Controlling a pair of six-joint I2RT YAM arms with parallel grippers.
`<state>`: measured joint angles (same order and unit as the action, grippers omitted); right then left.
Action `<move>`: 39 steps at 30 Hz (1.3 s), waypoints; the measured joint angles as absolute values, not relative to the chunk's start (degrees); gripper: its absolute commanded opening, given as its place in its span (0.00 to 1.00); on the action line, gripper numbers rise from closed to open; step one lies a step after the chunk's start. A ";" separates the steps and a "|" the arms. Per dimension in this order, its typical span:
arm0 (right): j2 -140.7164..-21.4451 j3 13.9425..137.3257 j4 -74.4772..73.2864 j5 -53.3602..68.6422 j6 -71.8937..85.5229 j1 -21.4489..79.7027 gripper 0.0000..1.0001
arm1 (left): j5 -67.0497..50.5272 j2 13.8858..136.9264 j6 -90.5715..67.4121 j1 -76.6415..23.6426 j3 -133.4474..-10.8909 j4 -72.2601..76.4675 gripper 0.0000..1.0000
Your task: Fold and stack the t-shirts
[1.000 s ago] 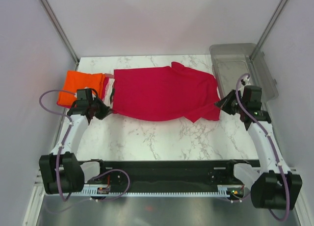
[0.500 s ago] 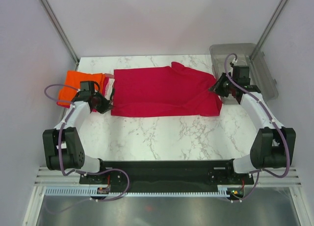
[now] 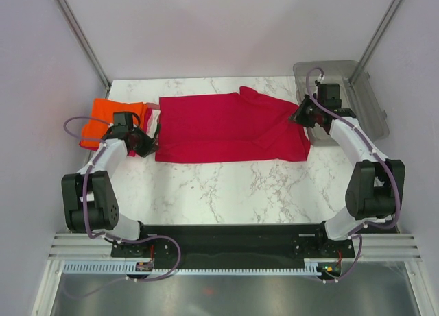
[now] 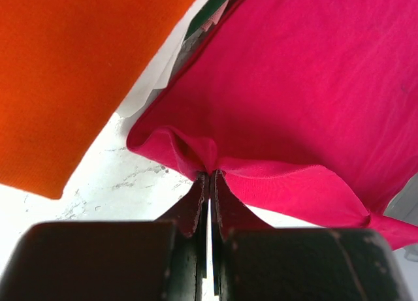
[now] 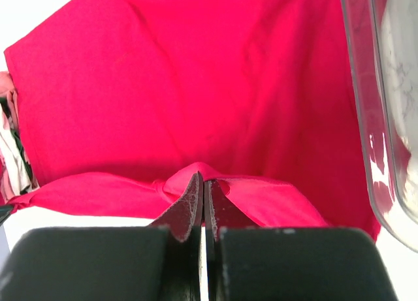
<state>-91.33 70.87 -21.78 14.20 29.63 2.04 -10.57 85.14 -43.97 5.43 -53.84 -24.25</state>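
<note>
A crimson red t-shirt (image 3: 226, 127) lies spread across the far half of the marble table. My left gripper (image 3: 146, 143) is shut on its left edge (image 4: 209, 167). My right gripper (image 3: 300, 117) is shut on its right edge (image 5: 204, 177), and the near hem is folded back over the shirt. A folded bright orange t-shirt (image 3: 110, 120) lies at the far left, also large in the left wrist view (image 4: 72, 72). Pink, white and dark folded edges (image 3: 152, 120) show between the orange and red shirts.
A clear grey plastic bin (image 3: 343, 96) stands at the far right corner; its wall shows in the right wrist view (image 5: 375, 118). The bare marble table (image 3: 233, 192) stretches in front of the shirt. Grey walls close in both sides.
Both grippers have carried the shirt's near edge away from me, toward the far side, folding it over. The shirt's front edge now lies straighter and farther back.
</note>
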 measured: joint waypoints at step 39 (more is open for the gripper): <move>-110.72 91.13 -22.39 10.59 29.15 5.06 0.04 | -12.86 95.72 -44.03 5.76 -60.51 -19.05 0.02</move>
<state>-110.72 91.13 -22.39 10.59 29.15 5.06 -12.86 95.72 -44.03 5.76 -60.51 -19.05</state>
